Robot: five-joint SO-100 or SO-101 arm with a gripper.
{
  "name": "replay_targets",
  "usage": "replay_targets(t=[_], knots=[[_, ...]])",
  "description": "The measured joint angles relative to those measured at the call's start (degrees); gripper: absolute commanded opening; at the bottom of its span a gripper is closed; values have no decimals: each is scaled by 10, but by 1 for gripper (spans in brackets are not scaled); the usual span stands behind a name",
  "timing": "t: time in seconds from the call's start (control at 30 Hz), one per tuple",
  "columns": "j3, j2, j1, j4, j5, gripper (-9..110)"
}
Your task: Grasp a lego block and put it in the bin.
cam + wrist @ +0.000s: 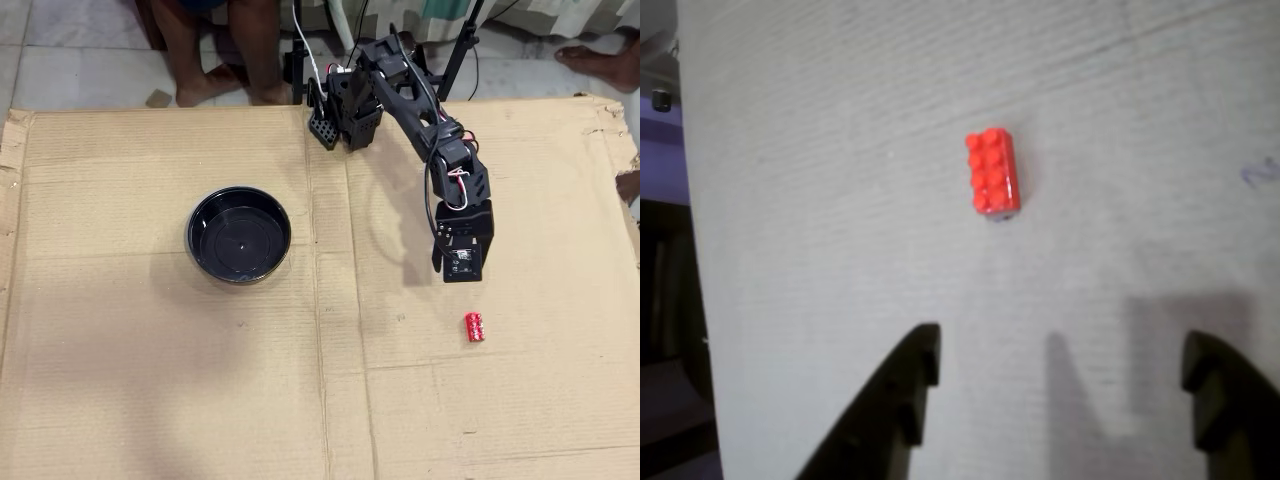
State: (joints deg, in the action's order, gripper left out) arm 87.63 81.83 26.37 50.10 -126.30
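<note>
- The gripper is spread wide with nothing in it. In the wrist view both black fingertips poke up from the bottom edge with a big gap of bare cardboard between them.
- The red lego block sits studs-up on the cardboard sheet, ahead of the fingertips and not touching them. In the overhead view the lego block lies just past the gripper's tip, well apart from the black bowl over on the left of that view.
- Biggest risk imo: the brick is tiny next to the jaw opening and sits closer to the left finger's line than dead centre, so closing could nudge it sideways instead of pinching it.
- It's also turned lengthwise toward the camera, slightly skewed. A finger catching a corner could spin it.
- Coming down too steep might jam the fingertips into the cardboard before they get around it.
- After that there's a long carry to the bowl, so a weak pinch on those smooth sides could drop it on the way.
</note>
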Motion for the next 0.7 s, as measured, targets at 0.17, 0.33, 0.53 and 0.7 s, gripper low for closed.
replay_targets(t=[0.17,0.33,0.53,0.7], knots=[[-73,-81,12,0,0,28],[-149,-152,30,0,0,28],[-220,-229,41,-1,0,27],[-270,-284,51,-3,0,27]])
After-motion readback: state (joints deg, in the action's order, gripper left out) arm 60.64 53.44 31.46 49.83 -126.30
